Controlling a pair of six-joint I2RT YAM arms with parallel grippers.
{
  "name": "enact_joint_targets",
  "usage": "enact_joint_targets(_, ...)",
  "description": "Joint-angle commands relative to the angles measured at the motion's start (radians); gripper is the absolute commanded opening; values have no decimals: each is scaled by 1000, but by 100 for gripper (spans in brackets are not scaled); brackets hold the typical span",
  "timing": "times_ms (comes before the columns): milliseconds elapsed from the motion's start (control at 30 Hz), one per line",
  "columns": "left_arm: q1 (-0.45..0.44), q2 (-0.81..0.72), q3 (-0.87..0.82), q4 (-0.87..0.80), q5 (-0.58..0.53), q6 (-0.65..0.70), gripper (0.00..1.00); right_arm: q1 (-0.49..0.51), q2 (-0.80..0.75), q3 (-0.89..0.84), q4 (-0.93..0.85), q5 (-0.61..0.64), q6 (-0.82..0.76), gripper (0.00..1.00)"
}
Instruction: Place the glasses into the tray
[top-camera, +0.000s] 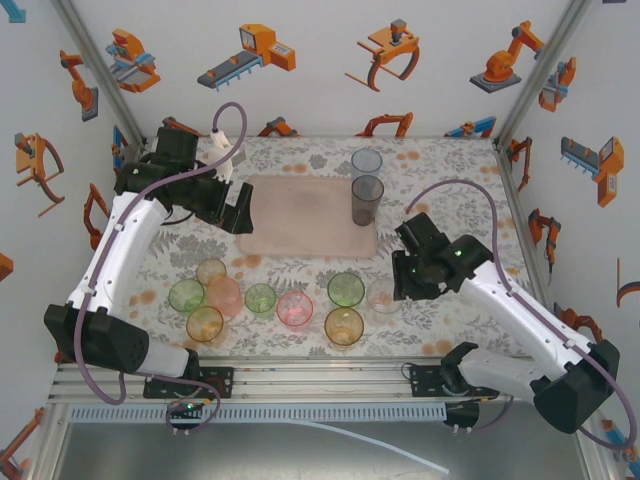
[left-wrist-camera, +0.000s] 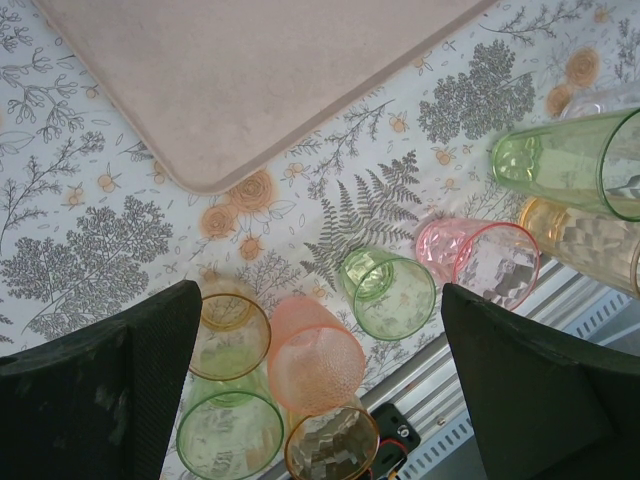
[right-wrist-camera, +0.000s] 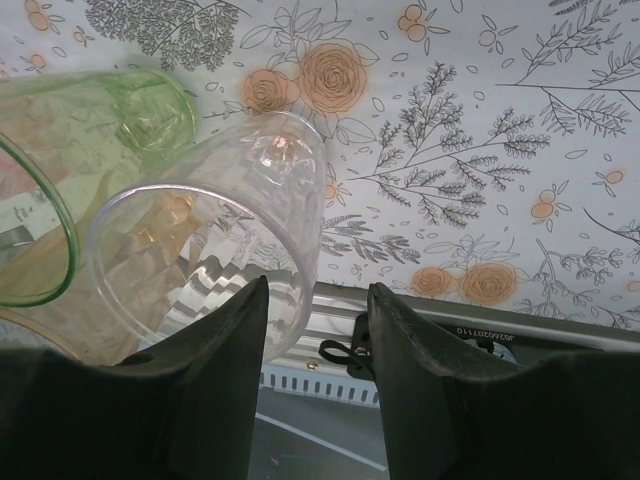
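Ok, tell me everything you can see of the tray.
The tray is a flat, pale pink rectangle with rounded corners and a low rim, and its surface looks matte. It lies flat on the floral table, towards the far side. A smoky grey glass stands upright at its right end. The left gripper hangs open by its left edge.

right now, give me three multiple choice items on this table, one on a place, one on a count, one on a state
1. The smoky grey glass stands: A on the tray, right end; B in the front group; C in a gripper.
2. Green glasses in sight: A one; B three; C five.
3. The left gripper is: A shut on a glass; B open and empty; C shut and empty.
Key: A, it stands upright on the pink tray; B, three green ones stand before the tray; B, its fingers are wide apart, nothing between.
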Motion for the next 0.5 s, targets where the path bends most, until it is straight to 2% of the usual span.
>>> enact_joint_targets(0, -6, -23, -10, -9, 26, -4, 97, 9, 3, -19, -8, 48, 36, 42)
enact_joint_targets(467, -6, -36, -23, -4, 25, -5, 97, 10, 30, -39, 27, 77, 55, 27)
